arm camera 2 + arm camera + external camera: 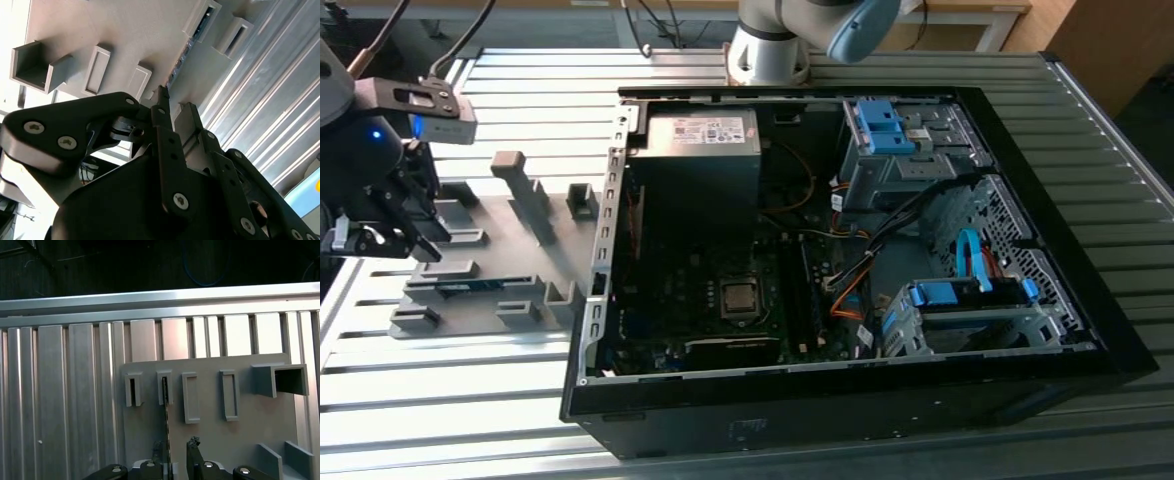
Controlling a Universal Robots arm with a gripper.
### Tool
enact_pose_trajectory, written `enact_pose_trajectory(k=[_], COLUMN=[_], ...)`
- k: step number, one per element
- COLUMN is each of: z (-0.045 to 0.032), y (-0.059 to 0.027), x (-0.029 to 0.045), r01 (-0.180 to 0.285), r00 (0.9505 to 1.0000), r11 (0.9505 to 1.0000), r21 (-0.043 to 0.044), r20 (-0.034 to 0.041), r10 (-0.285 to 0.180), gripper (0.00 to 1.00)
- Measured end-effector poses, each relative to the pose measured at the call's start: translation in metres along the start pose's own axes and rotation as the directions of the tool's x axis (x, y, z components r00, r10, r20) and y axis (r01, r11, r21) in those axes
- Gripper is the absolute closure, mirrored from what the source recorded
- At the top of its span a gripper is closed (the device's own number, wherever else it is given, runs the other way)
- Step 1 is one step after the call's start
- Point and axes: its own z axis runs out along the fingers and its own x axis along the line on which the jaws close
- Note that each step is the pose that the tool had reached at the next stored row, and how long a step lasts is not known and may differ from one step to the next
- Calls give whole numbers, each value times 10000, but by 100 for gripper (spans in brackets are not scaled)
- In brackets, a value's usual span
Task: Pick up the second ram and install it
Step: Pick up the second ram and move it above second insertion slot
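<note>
**Exterior view.** The black two-fingered gripper (394, 240) hangs at the exterior view's left over a grey plastic holder plate with upright slotted posts (520, 215). The plate lies on a ribbed aluminium table (454, 400). The second ram (467, 285), a long, thin blue-green circuit-board stick, stands on edge in the plate's second-nearest row of posts. Its long axis runs roughly across the picture, from the gripper's side toward an open black computer case (854, 425). The case sits beside the plate on the exterior view's right, with its silver square CPU socket (740, 297) exposed.

**First wrist view.** The second ram (165, 425) is seen edge-on as a narrow dark line. One end is seated in a slotted post of the holder plate (240, 440) and the other end passes between the fingers of the gripper (175, 450). The jaws stand apart and straddle that end. The stick lies close beside one finger (157, 452), and a clear gap separates it from the other finger.

**Second wrist view.** The stick's edge (180, 65) runs lengthwise from a slotted post to the gripper (173, 102), ending at its fingertips.
</note>
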Motion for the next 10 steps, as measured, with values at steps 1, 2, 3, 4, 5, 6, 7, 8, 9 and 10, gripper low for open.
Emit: enact_pose_trajectory(k=[1,2,3,4,5,6,7,8,9,10], z=[9,18,27,37,49,62,77,89,101,112], y=[-1,-1,-1,-1,-2,-2,-3,-1,1,1], x=[5,8,12,15,18,22,27,31,35,37], r01=[0,0,-1,0,4,14,36,58,71,79], r00=[10000,10000,10000,10000,10000,10000,10000,10000,10000,10000], r11=[10000,10000,10000,10000,10000,10000,10000,10000,10000,10000], r21=[1,1,1,0,-1,-2,-4,-6,-5,-5], r20=[1,1,1,0,-1,-1,-1,-2,-2,-2], r10=[0,0,1,0,-4,-14,-36,-58,-71,-79], gripper=[67,67,67,67,67,67,67,67,67,67])
